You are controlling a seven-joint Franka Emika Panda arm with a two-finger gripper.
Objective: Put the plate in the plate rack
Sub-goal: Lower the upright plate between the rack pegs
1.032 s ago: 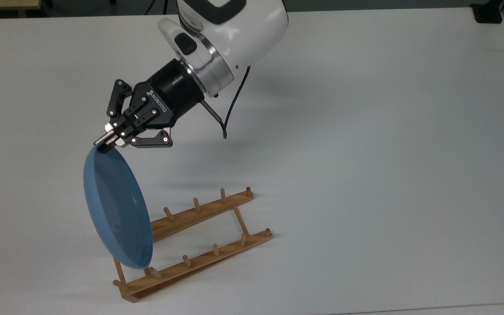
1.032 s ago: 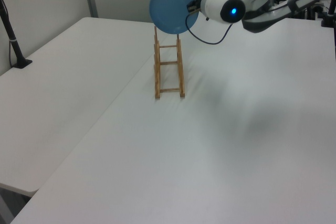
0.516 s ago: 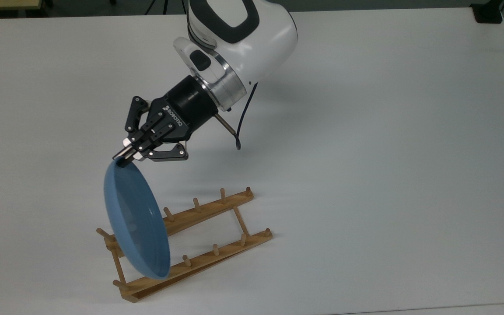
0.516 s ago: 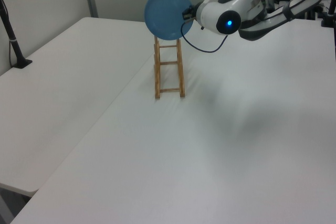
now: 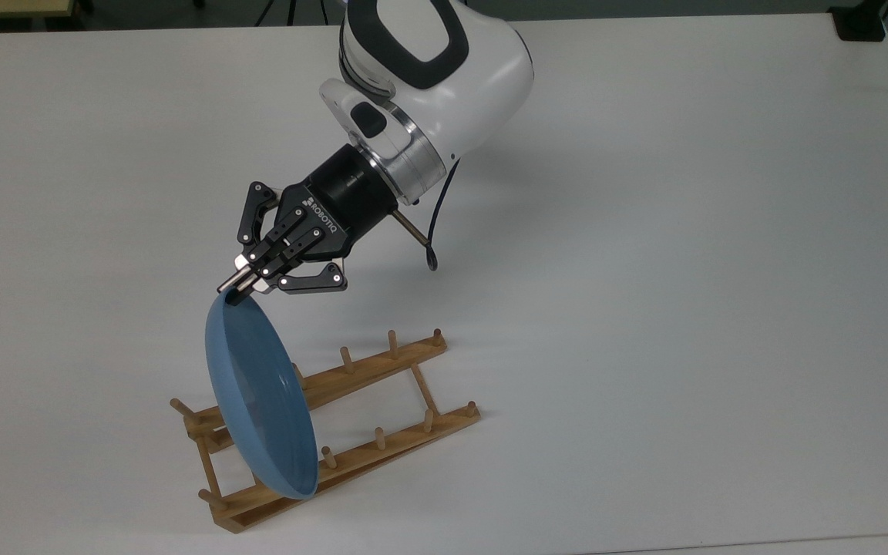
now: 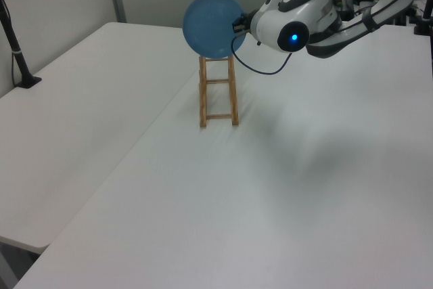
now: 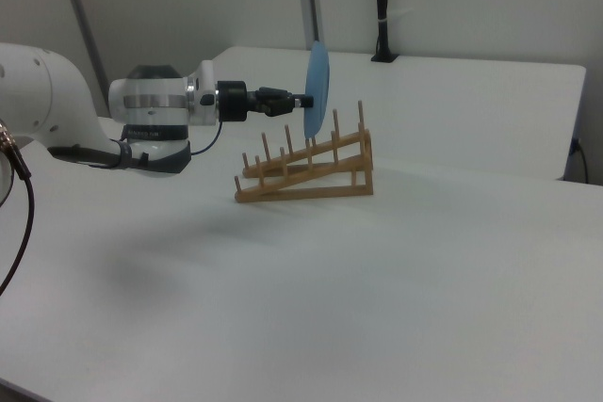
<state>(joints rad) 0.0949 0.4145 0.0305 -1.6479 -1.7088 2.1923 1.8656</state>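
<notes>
The light-blue plate [image 5: 259, 401] [image 6: 211, 25] [image 7: 317, 89] stands on edge, nearly vertical, over the end of the wooden plate rack [image 5: 386, 361] [image 6: 218, 99] [image 7: 311, 176] at the top view's left. My gripper [image 5: 234, 293] [image 6: 238, 24] [image 7: 303, 101] is shut on the plate's upper rim and reaches in from the top view's upper right. The plate's lower edge hangs above the pegs near the rack's front rail. It does not touch the wood. The plate hides some of the pegs behind it.
The rack lies on a white table [image 5: 683, 308]. A dark cable [image 5: 432, 231] loops below the wrist. A black clamp post [image 6: 17, 52] [image 7: 382, 7] stands at a table edge, and a black block [image 5: 860, 23] sits at the top view's upper right corner.
The gripper has carried the plate toward the top view's right and lower, from beyond the rack's left end to over its pegs. The end pegs now show. The rack has not moved.
</notes>
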